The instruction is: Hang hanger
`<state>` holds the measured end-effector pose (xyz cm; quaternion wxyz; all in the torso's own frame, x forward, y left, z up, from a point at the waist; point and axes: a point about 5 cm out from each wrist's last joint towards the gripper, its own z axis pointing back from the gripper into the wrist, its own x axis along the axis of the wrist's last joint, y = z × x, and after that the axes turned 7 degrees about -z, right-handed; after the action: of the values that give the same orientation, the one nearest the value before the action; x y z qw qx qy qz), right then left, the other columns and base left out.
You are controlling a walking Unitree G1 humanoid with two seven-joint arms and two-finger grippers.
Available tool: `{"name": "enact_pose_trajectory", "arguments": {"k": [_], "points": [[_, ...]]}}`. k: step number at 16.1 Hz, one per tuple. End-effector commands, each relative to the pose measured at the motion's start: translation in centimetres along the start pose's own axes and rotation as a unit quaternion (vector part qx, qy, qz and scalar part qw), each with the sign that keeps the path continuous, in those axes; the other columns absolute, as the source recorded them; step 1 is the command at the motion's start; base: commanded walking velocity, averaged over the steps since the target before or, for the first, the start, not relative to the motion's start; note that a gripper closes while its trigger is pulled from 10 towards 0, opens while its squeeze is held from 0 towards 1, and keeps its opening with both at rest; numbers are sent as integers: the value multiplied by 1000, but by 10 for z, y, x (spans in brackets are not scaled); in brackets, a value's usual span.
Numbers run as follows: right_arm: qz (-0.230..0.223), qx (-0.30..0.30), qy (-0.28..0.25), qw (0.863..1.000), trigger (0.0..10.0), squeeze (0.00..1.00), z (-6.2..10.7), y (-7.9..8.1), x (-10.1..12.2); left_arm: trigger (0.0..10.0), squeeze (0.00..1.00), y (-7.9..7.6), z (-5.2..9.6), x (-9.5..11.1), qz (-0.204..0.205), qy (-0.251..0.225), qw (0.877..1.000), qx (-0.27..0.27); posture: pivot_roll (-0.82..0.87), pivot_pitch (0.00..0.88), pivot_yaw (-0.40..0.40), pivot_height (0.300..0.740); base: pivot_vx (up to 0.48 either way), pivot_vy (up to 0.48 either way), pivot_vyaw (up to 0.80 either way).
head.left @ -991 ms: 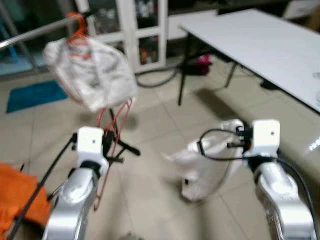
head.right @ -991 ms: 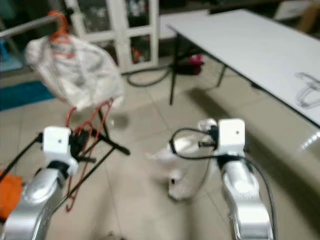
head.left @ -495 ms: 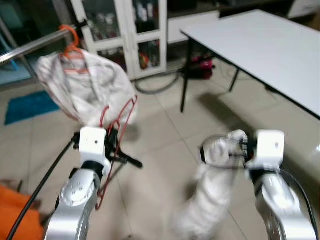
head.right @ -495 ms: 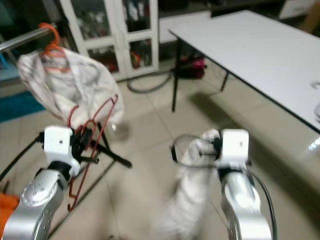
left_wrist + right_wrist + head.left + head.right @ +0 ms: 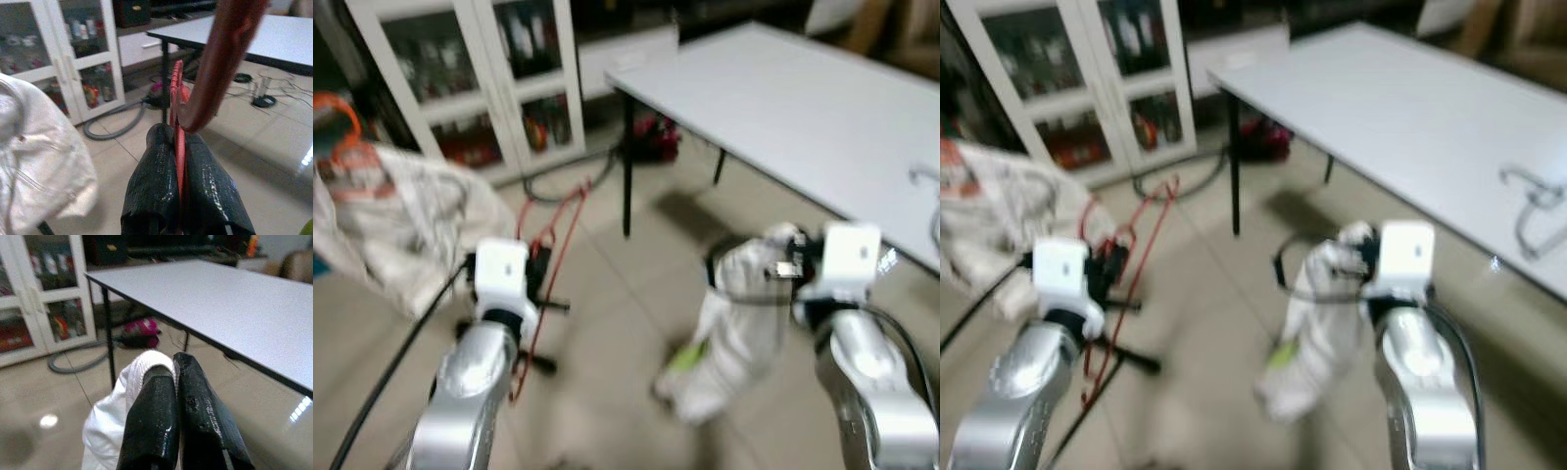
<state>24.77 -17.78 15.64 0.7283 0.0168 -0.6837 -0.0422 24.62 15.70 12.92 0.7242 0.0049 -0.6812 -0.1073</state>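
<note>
Both grippers grip: left gripper (image 5: 178, 161) fingers pinch red hanger (image 5: 177, 93), right gripper (image 5: 176, 382) fingers white garment (image 5: 120, 416).

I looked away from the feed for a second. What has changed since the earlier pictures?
The camera swung right, so the rack's draped garment slid toward the picture's left edge and the table looms larger. The white cloth under the right end effector now hangs longer than a second ago. Unchanged: the left end effector stays clamped on the red hanger, the right on the cloth.
</note>
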Motion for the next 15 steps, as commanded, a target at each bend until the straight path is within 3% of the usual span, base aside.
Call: {"name": "enact_pose_trajectory", "arguments": {"k": [1,5,8,9,15], "points": [[-8,20,1,1000,10000,0,0,8,3,10000,0,5,1,-2,-6,8,1000,11,-47,47,21,740,431,0,0],[-8,23,-2,1000,10000,0,-2,8,9,10000,0,2,-1,1,-7,3,1000,7,-53,46,20,740,430,0,-594],[-8,45,-25,999,10000,0,-9,17,29,10000,0,6,-5,6,1,-5,1000,17,-56,49,19,740,430,0,-800],[1,65,-45,997,10000,0,-14,22,44,10000,0,9,-5,7,-1,-7,1000,21,-58,48,15,740,428,0,0],[16,103,-61,993,10000,0,-23,30,63,10000,0,18,-7,10,-5,-12,999,43,-54,44,-7,740,428,0,0]]}}
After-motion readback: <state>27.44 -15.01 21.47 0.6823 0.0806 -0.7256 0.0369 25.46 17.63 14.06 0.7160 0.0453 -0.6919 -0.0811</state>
